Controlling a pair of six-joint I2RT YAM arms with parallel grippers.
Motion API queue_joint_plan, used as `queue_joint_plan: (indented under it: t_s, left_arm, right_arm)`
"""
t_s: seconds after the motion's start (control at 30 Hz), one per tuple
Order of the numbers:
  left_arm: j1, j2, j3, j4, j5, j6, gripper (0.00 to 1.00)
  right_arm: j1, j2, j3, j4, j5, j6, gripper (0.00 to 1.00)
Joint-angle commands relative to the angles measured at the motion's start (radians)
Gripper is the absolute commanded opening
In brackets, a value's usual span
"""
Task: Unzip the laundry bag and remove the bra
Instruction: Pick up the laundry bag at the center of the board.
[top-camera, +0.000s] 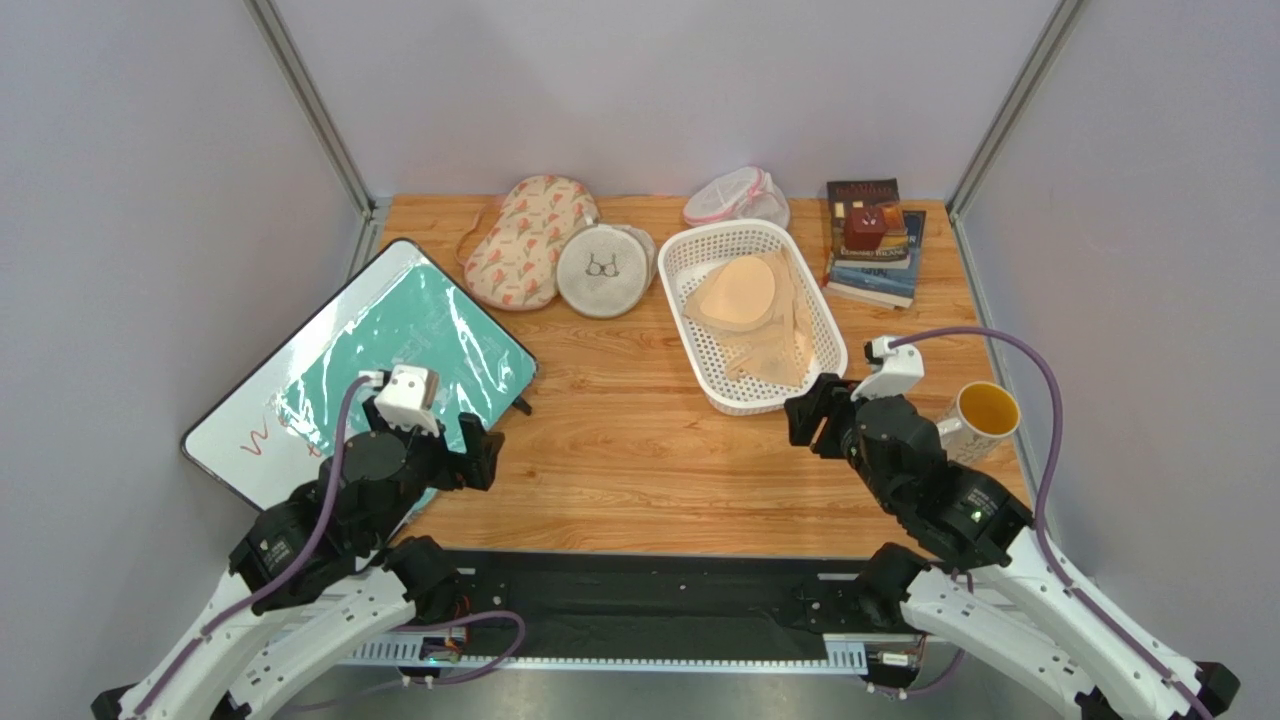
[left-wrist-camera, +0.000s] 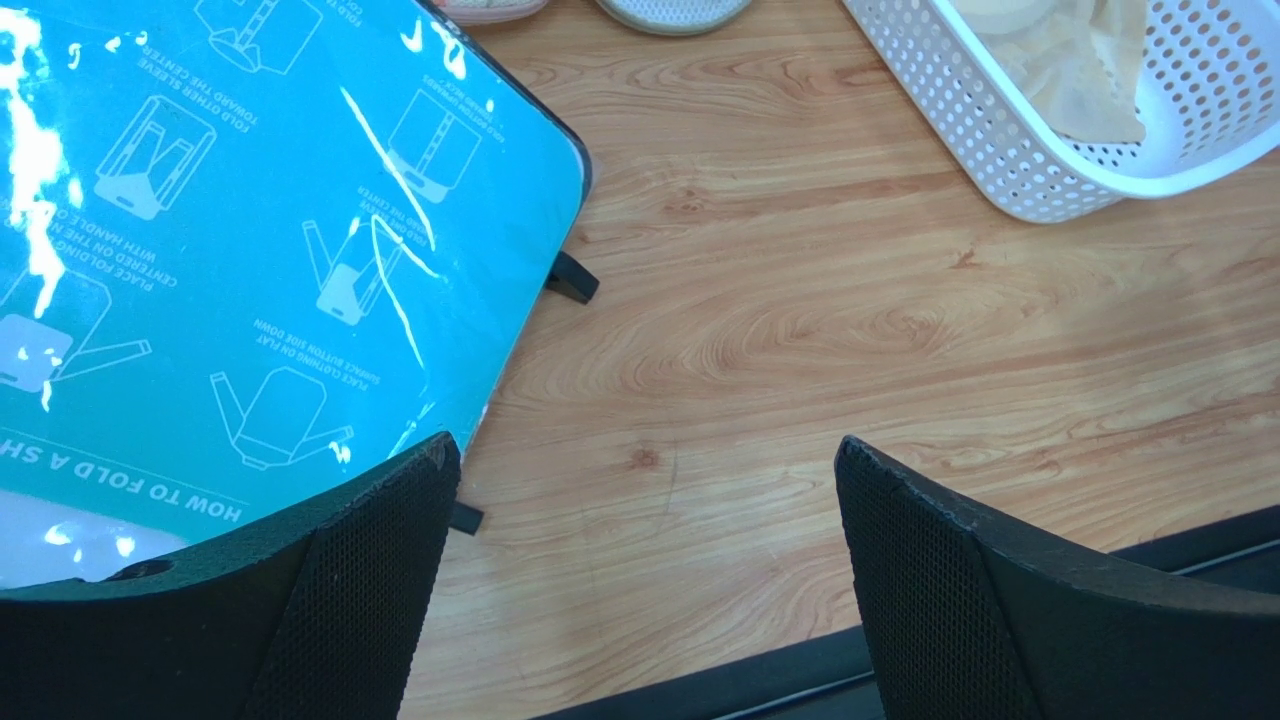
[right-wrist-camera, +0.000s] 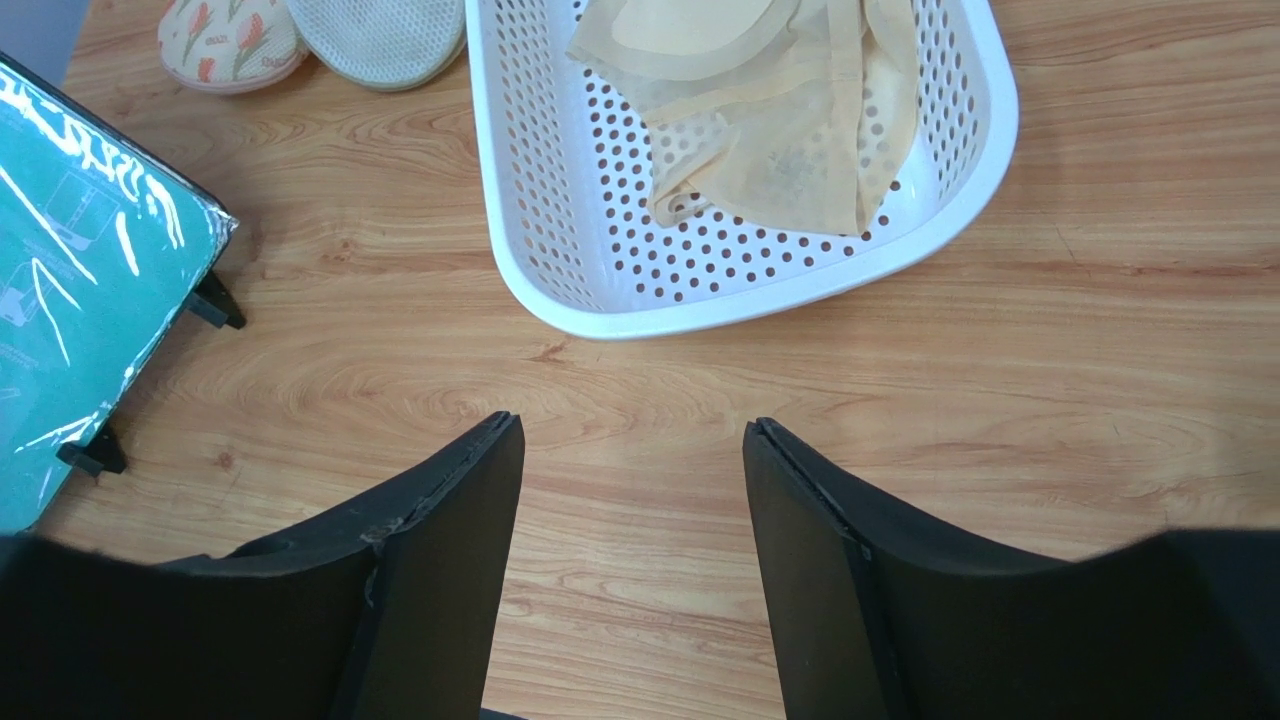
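Top view: laundry bag (top-camera: 603, 270) flat on tabletop (top-camera: 631, 450), dome and printed icon up, just left of white basket (top-camera: 747, 405), touching oval patterned bag (top-camera: 519, 240) on side away from basket. Round, so no true long axis; icon reads upright toward arms. Zip too small to tell. Bra unseen (likely zipped inside). Left gripper (top-camera: 478, 450) well left of basket, right gripper (top-camera: 809, 413) at basket's near end; both far short of bag, likely poised for reach.

Left wrist: jaws spread wide, empty, over bare wood left of basket (left-wrist-camera: 1052, 180).

Right wrist: jaws parted, nothing between, just short of basket's near rim; bag (right-wrist-camera: 379, 33) beyond basket's left corner.
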Motion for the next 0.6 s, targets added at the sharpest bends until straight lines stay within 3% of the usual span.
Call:
queue_joint_plan:
  t_s: [0.0, 0.17, 0.3, 0.4, 0.57]
  left_arm:
    - [0.001, -0.006, 0.012, 0.002, -0.012, -0.004, 1.00]
    - [0.001, 0.029, -0.004, 0.056, 0.015, 0.056, 1.00]
    - [0.002, 0.152, 0.032, 0.134, -0.017, 0.084, 1.00]
    - [0.007, 0.357, 0.069, 0.353, 0.037, 0.137, 1.00]
    - [0.126, 0.713, 0.292, 0.493, 0.257, 0.211, 1.00]
  right_arm:
    - [0.000, 0.021, 0.040, 0.004, 0.034, 0.008, 0.62]
    - [0.000, 0.050, 0.068, -0.026, 0.032, 0.002, 0.62]
    - [0.000, 0.084, 0.091, -0.082, 0.052, -0.004, 0.62]
    - [0.000, 0.105, 0.092, -0.085, 0.061, -0.013, 0.62]
    - [0.000, 0.113, 0.082, -0.074, 0.052, -0.021, 0.62]
